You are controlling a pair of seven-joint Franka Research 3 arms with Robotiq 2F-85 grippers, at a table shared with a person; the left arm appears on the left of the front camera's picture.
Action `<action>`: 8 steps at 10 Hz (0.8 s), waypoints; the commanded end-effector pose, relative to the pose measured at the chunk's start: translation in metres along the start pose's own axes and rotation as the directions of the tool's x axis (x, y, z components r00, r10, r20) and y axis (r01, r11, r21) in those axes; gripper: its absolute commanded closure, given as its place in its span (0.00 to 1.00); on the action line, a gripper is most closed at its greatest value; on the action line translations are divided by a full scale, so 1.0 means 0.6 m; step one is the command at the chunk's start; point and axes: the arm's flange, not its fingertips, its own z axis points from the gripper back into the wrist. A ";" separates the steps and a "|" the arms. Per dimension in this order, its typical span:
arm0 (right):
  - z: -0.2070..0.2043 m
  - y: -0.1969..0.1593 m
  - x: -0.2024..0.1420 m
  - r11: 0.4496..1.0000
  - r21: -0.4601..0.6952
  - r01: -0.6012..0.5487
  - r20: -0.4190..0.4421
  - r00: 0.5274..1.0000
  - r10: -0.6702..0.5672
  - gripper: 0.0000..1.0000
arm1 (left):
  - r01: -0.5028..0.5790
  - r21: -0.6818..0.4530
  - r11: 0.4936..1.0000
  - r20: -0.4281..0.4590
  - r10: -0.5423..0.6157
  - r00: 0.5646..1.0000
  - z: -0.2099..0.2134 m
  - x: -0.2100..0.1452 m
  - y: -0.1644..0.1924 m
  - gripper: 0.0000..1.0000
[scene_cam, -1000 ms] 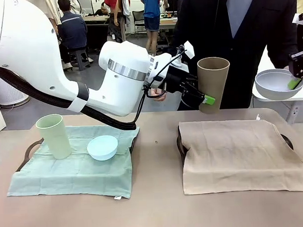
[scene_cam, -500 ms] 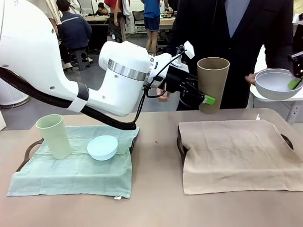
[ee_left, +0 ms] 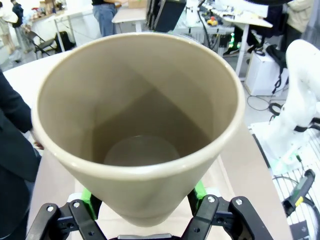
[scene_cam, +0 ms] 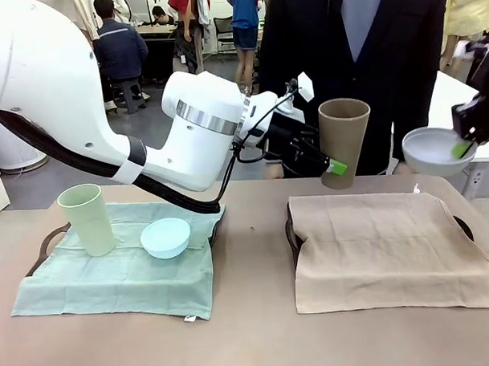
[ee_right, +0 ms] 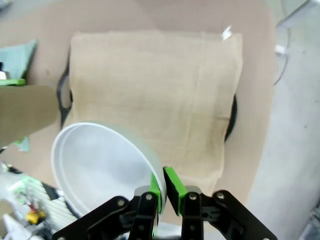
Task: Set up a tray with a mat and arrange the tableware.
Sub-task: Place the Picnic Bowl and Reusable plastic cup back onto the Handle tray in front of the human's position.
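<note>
My left gripper [scene_cam: 334, 165] holds the brown-tan cup [scene_cam: 344, 139] upright in the air, above the far left corner of the beige mat [scene_cam: 387, 250]. The left wrist view looks into the cup [ee_left: 140, 125], with the gripper [ee_left: 142, 212] closed around its base. At the right edge, my right gripper [scene_cam: 462, 149] pinches the rim of the white bowl [scene_cam: 430, 151] in the air. From that wrist, the gripper [ee_right: 162, 187] clamps the bowl [ee_right: 100, 165] over the mat [ee_right: 155, 95]. The pale green cup [scene_cam: 87, 219] and light blue bowl [scene_cam: 166, 237] stand on the green mat [scene_cam: 111, 276].
Each mat covers a dark tray, whose handles [scene_cam: 292, 233] stick out at the sides. A person in a dark jacket [scene_cam: 384, 50] stands at the far side behind the beige mat. The table front [scene_cam: 250, 343] is bare.
My right gripper has carried the white bowl a little left and lower. The brown-tan cup has dropped slightly. The person has shifted left.
</note>
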 end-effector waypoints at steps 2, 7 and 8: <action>-0.135 -0.034 0.031 0.998 0.026 -0.054 -0.048 0.997 0.055 0.93 | 0.030 -0.049 0.998 -0.002 -0.030 1.000 -0.064 -0.095 0.020 0.18; -0.243 -0.079 0.031 0.995 0.093 0.045 -0.134 0.990 -0.032 0.93 | 0.030 -0.085 0.996 -0.036 -0.033 0.999 -0.109 -0.172 0.015 0.18; -0.258 -0.069 0.031 0.999 0.021 -0.048 -0.120 0.992 0.050 0.93 | 0.030 -0.085 0.996 -0.036 -0.033 0.999 -0.109 -0.172 0.015 0.18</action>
